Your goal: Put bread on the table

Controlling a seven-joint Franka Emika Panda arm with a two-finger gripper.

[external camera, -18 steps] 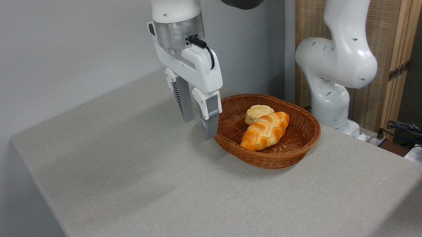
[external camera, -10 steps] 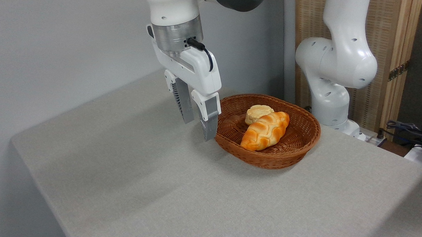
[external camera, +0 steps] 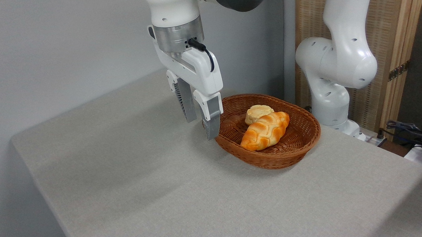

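The bread (external camera: 266,130) is lying in the basket (external camera: 268,158), right of the tool (external camera: 201,127), touching a pale bun (external camera: 258,112). The tool's fingers are spread and empty, hanging above the desk (external camera: 146,177). It should be straddling the loaf's middle across its width, avoiding the bun.

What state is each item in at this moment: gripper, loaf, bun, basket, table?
Gripper: open, empty, hanging above the table just left of the basket.
Bread: lying in the basket, untouched, leaning against the bun.
Bun: in the basket, behind the bread.
Basket: upright on the table, holding both pieces.
Table: bears the basket; no bread on it yet.
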